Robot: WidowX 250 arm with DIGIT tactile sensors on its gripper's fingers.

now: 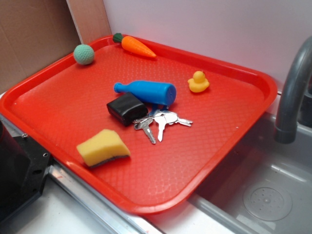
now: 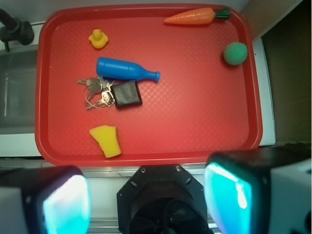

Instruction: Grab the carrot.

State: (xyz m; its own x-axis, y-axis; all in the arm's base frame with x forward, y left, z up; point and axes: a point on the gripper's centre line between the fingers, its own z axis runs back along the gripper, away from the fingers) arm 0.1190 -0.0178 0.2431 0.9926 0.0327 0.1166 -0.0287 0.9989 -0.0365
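The carrot (image 1: 138, 46) (image 2: 192, 17), orange with a dark green stub, lies flat along the far rim of the red tray (image 1: 229, 73) (image 2: 204, 126). In the wrist view my gripper (image 2: 148, 197) hangs high over the tray's near edge, far from the carrot. Its two cyan-lit fingers (image 2: 66, 204) stand wide apart with nothing between them. In the exterior view the gripper itself is out of frame; only the black robot base (image 1: 19, 170) shows at the lower left.
On the tray lie a blue bottle (image 1: 146, 91), a black block (image 1: 126, 108), keys (image 1: 161, 122), a yellow sponge (image 1: 102, 147), a yellow duck (image 1: 198, 82) and a green ball (image 1: 84, 54). A grey sink (image 1: 263, 190) with a faucet (image 1: 292, 92) is to the right.
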